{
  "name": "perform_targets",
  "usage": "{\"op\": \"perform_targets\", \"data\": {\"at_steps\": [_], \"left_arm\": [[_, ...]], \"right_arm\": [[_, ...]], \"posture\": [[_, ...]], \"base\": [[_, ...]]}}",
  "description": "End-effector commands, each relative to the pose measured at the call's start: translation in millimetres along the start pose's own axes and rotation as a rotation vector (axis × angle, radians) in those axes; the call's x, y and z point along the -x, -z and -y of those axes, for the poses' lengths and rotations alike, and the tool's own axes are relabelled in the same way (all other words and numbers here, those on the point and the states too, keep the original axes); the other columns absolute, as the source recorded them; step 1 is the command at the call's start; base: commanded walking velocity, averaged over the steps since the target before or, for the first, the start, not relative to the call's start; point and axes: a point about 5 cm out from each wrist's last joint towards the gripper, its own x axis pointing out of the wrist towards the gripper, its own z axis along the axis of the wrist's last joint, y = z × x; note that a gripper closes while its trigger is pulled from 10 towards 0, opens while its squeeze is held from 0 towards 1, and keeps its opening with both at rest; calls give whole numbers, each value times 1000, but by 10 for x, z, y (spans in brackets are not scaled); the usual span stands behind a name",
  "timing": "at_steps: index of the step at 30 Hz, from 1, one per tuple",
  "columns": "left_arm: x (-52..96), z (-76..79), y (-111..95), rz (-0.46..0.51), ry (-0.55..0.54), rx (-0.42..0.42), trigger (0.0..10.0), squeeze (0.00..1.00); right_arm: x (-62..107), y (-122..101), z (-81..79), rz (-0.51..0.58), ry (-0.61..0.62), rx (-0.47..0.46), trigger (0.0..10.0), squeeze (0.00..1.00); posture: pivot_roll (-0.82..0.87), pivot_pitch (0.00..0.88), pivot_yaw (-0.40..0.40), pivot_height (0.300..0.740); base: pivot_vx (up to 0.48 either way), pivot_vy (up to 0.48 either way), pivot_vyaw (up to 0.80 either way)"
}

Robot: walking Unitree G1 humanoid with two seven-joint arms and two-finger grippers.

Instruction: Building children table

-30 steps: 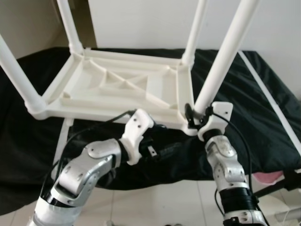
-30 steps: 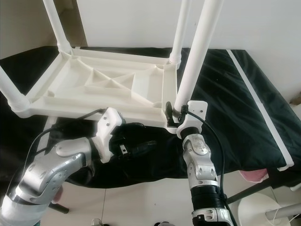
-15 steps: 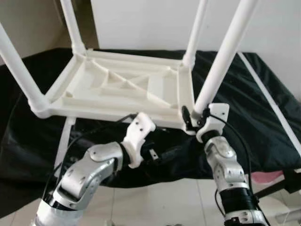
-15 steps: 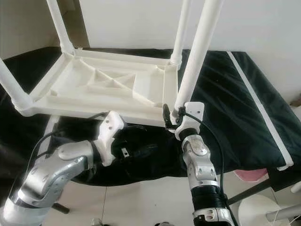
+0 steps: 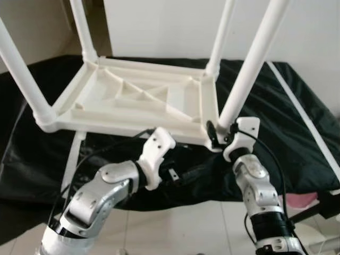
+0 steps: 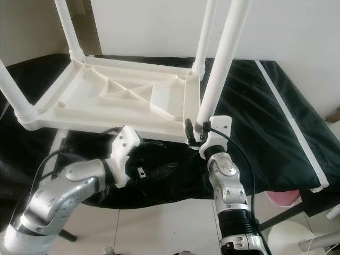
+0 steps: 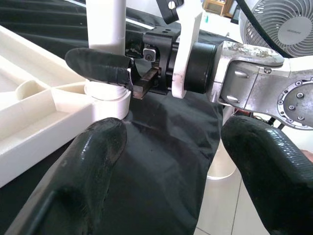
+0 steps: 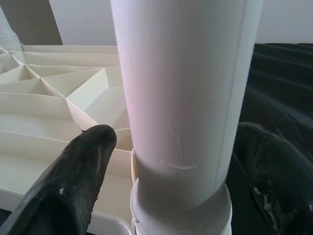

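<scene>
Table: the white plastic children's table (image 5: 133,98) is lying upside down on a black cloth (image 5: 276,117), its ribbed underside facing up and its four white legs pointing upward.
Near right leg: this leg (image 5: 249,64) is standing in the corner socket closest to the robot's right side, tilting a little away from upright in the eye views.
Right gripper: the right gripper (image 5: 222,133) is sitting at the base of that leg, just above the socket, with one black finger (image 8: 73,171) on each side of the tube; the fingers are lying close against the leg, but it is hard to tell whether they are actually pressing on it, so I cannot tell if the claw is clenched or merely bracketing the tube.
Left gripper: the left gripper (image 5: 183,172) is reaching in low under the table's near edge, over the black cloth, pointing toward the right gripper; its two fingers (image 7: 93,161) are spread wide apart and holding nothing, so the claw is released.
Other legs: the far right leg (image 5: 223,32), far left leg (image 5: 82,29) and near left leg (image 5: 21,74) are all seated in their corner sockets.
Surroundings: a white fan (image 7: 281,24) is standing behind the right arm in the left wrist view, and pale floor tiles (image 5: 186,228) are showing below the cloth.
</scene>
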Motion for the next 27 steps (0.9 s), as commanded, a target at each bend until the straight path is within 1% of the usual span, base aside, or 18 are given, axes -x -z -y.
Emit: {"op": "perform_targets", "data": {"at_steps": [1,27], "left_arm": [[12,28,-23,9,2,-19,10000,0],[26,51,-3,-2,14,-20,10000,0]], "right_arm": [[16,43,30,-16,4,-3,10000,0],[37,52,37,-13,4,1,10000,0]], "posture": [[50,59,-76,740],[54,46,-67,740]], "base": [[0,0,0],[0,0,0]]}}
